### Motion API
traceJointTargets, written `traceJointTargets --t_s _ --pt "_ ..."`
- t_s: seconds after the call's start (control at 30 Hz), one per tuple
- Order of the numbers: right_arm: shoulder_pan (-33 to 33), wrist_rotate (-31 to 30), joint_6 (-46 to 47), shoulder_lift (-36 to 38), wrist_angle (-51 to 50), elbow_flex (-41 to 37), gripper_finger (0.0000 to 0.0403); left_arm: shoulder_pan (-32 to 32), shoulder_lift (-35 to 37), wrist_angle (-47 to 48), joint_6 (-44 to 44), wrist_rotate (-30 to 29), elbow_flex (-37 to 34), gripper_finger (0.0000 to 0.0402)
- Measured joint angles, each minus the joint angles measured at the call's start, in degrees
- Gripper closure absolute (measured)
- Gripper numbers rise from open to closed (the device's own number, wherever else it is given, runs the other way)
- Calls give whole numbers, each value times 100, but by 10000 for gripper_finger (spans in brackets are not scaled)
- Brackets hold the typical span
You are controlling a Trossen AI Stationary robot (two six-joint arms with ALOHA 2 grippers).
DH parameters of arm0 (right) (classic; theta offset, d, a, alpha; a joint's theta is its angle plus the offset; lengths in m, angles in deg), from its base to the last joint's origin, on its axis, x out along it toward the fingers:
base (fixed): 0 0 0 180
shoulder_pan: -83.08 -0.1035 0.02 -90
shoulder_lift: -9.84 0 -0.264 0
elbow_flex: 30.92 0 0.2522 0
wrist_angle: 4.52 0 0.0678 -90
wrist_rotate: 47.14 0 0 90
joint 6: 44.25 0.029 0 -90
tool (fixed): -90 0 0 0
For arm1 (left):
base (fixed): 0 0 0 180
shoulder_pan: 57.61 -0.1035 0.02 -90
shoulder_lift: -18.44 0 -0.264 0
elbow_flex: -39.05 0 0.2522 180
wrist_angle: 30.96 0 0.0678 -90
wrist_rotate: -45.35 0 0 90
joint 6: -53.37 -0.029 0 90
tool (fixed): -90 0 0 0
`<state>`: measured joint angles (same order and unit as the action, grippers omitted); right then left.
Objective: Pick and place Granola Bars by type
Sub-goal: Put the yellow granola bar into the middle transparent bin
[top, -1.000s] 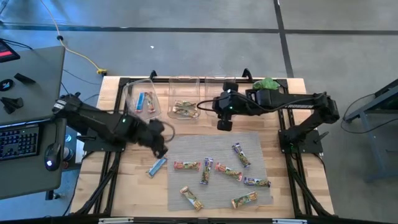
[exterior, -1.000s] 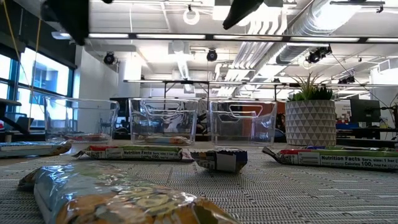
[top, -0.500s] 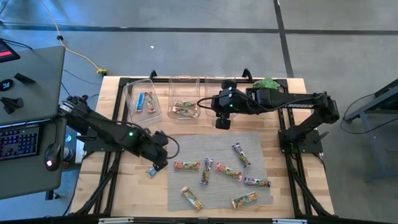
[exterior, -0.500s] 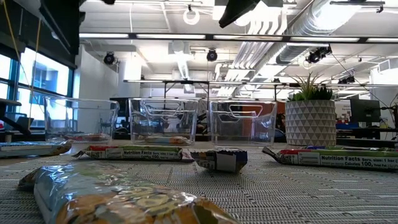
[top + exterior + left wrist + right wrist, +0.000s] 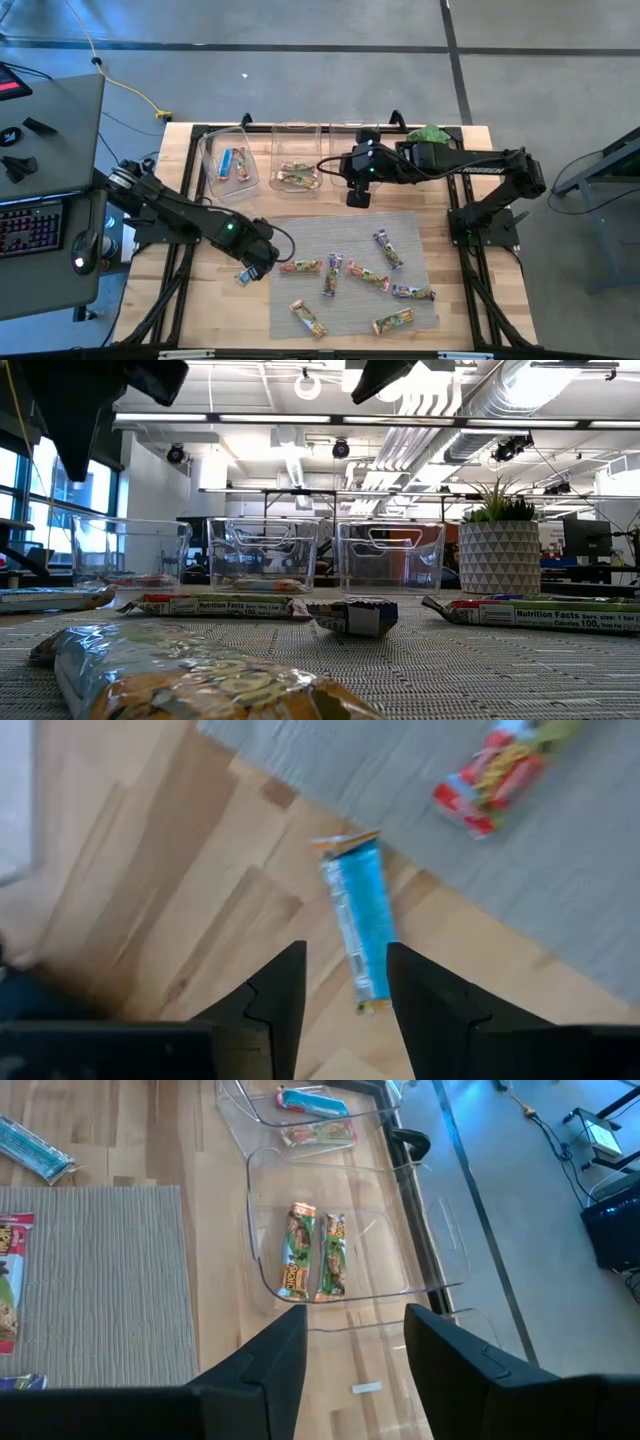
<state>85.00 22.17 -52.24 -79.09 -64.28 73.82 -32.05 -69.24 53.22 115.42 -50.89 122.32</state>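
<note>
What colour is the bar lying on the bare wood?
Blue, clearest in the left wrist view.

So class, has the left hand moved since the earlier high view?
Yes. The left hand moved down along the grey mat's left edge, over the blue bar.

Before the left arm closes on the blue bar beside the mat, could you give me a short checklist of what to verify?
1. Left gripper open: ok, gap visible between its fingers.
2. Blue bar lined up with that gap: ok, its near end lies between the fingers.
3. Bar free of neighbours: ok, it lies alone on the bare wood, off the grey mat.
4. Gripper low enough to grasp: not yet.
5. Bin holding a blue bar unobstructed: ok.
6. Right gripper out of the way: ok, open near the right-hand bin.
</note>
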Motion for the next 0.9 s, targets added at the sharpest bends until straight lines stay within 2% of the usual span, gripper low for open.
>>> traceJointTargets --t_s 0.23,0.43,0.8,0.9 --pt "0 4 61 0 -2 2 249 -4 -403 80 27 103 0 205" --pt "0 7 405 0 -68 2 249 20 -812 -500 412 481 -192 154" --pt "0 9 278 0 -134 2 249 68 -1462 -1826 446 769 -904 144" --pt "0 9 291 0 -140 2 249 16 -1575 -1808 579 842 -927 147"
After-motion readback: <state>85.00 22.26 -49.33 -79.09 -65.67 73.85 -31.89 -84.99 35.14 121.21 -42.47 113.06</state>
